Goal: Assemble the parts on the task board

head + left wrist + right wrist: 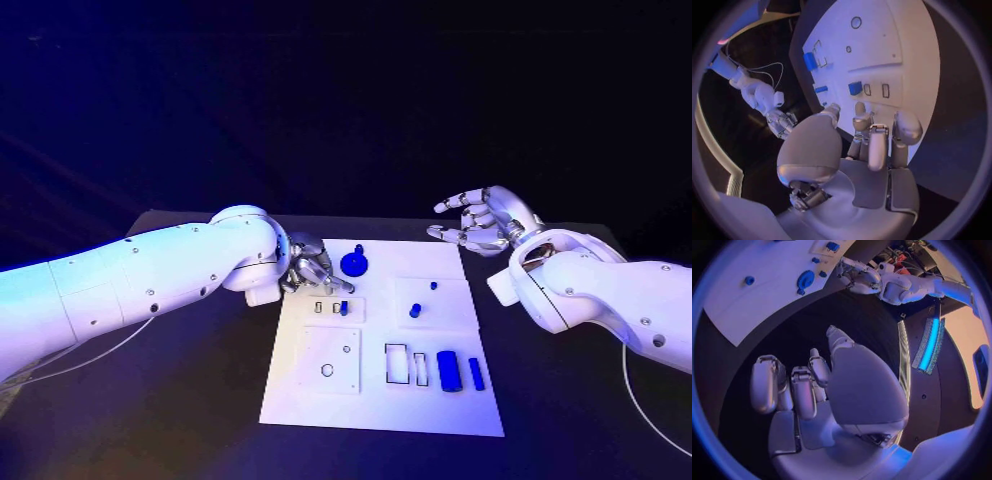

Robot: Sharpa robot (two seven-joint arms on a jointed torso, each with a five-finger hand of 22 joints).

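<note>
White and flat, the task board (378, 395) lay in the middle of the black table (188, 400), its long side running away from the robot. The left arm (130, 275) reached in low across the table to the board's far left edge, while the right arm (606, 295) stood off beyond the board's right edge, raised above the table. The left hand (310, 268) sat at that left edge with its fingers (877, 145) curled downward close together; it held nothing, and the fingertips were in plain sight above the board. The right hand (483, 222) hovered well apart from the board with fingers spread and nothing in it.

The parts nearest the left hand were the round blue part (355, 265), just beside it toward the board's middle, and the small blue block (343, 308), seated by two narrow slots just nearer the robot. Two long blue bars (459, 371) lay side by side near the board's near right corner, their long axes pointing away from the robot, far from both hands. Judging by this, the left hand was the better placed for the coming move.
</note>
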